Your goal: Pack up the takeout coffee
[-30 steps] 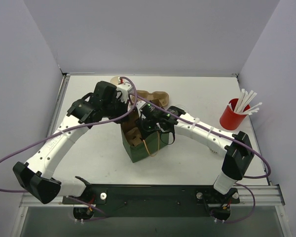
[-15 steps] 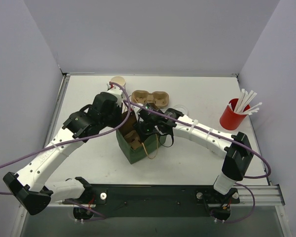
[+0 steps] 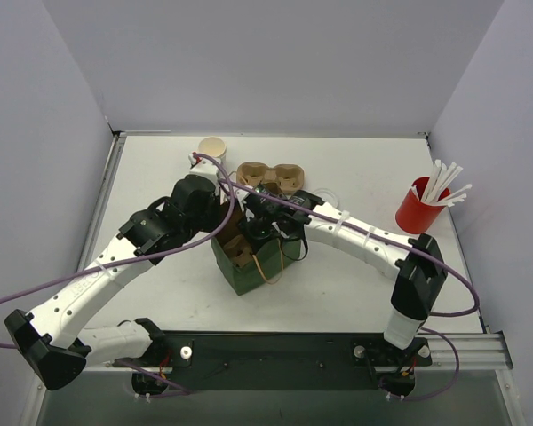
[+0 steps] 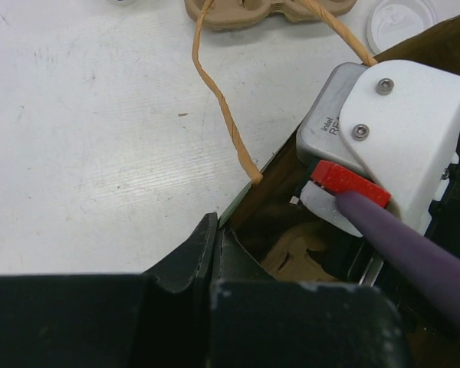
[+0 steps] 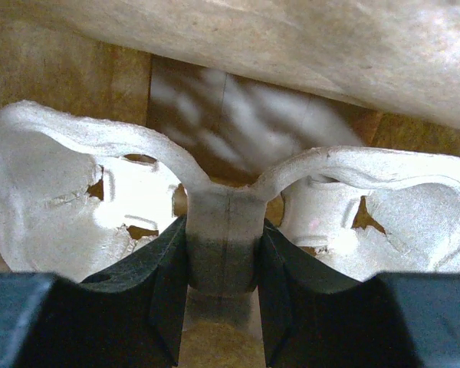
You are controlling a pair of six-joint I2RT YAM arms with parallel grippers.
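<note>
One cup (image 3: 212, 148) stands upright and uncovered near the surface's (image 3: 160, 293) far edge, left of centre; it is white outside and tan inside. A round, flat whitish lid (image 4: 402, 21) lies on the surface right of centre, well apart from the cup.

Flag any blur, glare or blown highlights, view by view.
Top view: sharp, evenly lit, only soft shadows on the table. Left wrist: table bright but crisp; left gripper a dark, soft mass along the bottom. Right wrist: carrier blown white in both pockets, bag behind it blurred, right gripper underexposed.
</note>
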